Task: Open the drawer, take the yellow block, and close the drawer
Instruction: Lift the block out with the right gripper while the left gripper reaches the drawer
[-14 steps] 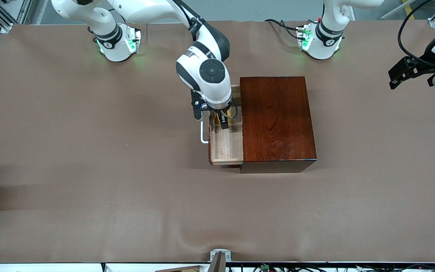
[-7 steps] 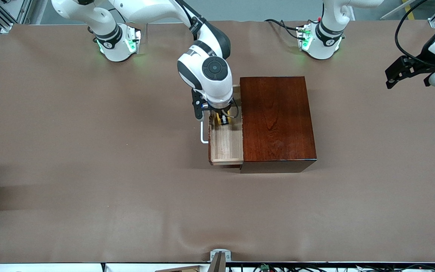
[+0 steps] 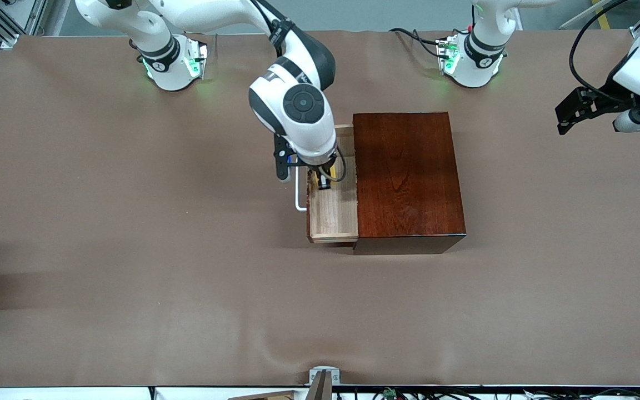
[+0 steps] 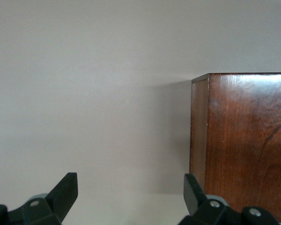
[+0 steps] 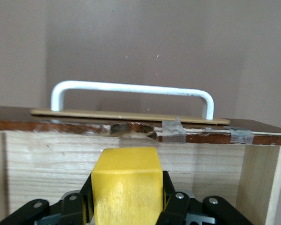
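The drawer [image 3: 334, 214] stands pulled out of the dark reddish-brown box [image 3: 407, 172] toward the right arm's end of the table, its white handle [image 3: 299, 195] on the front. My right gripper [image 3: 323, 182] hangs over the drawer's inside, shut on the yellow block [image 5: 126, 185]. In the right wrist view the block fills the space between the black fingers [image 5: 167, 190], with the drawer's pale front wall [image 5: 51, 154] and the handle [image 5: 131, 89] past it. My left gripper [image 3: 567, 114] waits in the air at the left arm's end of the table, open [image 4: 129, 197], with nothing in it.
The box [image 4: 243, 145] shows at the edge of the left wrist view, on the brown table cover [image 3: 131, 250]. The arm bases [image 3: 173, 64] stand along the table edge farthest from the front camera.
The right gripper closed on the yellow block inside the drawer, then rose a little and shifted toward the handle. The left gripper drifted slightly toward the box.
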You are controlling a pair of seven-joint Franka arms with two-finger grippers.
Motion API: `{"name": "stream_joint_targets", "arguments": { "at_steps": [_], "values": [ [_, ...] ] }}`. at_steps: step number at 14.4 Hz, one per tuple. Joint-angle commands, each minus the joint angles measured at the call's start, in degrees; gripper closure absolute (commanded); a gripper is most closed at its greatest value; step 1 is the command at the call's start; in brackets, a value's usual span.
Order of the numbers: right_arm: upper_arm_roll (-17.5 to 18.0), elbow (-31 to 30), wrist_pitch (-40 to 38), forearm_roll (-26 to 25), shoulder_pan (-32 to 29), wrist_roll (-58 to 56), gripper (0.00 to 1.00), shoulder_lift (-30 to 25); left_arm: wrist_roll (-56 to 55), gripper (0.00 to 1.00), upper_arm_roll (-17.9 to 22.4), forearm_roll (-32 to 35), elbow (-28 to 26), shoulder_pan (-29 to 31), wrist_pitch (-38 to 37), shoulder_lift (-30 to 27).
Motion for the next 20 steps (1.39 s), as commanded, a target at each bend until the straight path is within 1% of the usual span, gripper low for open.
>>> {"name": "stream_joint_targets", "arguments": {
  "at_steps": [1, 3, 5, 8, 12, 14, 17, 19, 20],
  "values": [
    [0.57, 4.05, -4.38, 0.83, -1.92, 0.11, 0.94, 0.42, 0.96, 0.00, -1.09, -1.47, 0.85, 1.12, 0.41, 0.29],
    [0.66, 4.23, -5.79, 0.92, -3.15, -0.85, 0.96, -0.11, 0.96, 0.00, -1.18, -1.39, 0.93, 0.76, 0.41, 0.81],
    [0.66, 4.23, -7.98, 1.00, -4.29, -5.84, 1.00, -1.51, 1.05, 0.00, -1.79, -1.39, 1.02, 0.33, 0.41, 0.99],
    [0.66, 4.06, -9.75, 1.00, -7.19, -10.69, 1.00, -2.83, 1.05, 0.00, -2.32, -1.30, 1.37, -0.20, 0.41, 1.52],
    [0.57, 3.71, -14.05, 1.27, -10.71, -19.83, 1.00, -3.89, 0.26, 0.00, -2.85, -1.21, 2.25, -0.90, 0.41, 2.31],
    [0.66, 3.70, -14.06, 1.36, -13.17, -22.99, 1.00, -4.24, -0.36, 0.00, -3.37, -1.21, 3.65, -1.69, 0.41, 4.23],
    [0.57, 3.53, -15.37, 1.27, -16.33, -30.72, 1.00, -4.33, -1.67, 0.00, -5.12, -1.21, 5.94, -2.05, 0.41, 6.87],
    [0.57, 3.09, -15.29, 1.27, -19.05, -36.69, 1.00, -4.33, -6.14, 0.00, -7.41, -1.21, 6.12, -2.49, 0.67, 8.63],
    [0.57, 3.00, -15.38, 1.27, -20.37, -39.77, 1.00, -4.33, -8.42, 0.00, -8.37, -1.21, 7.16, -2.75, 0.85, 9.86]
  ]
}}
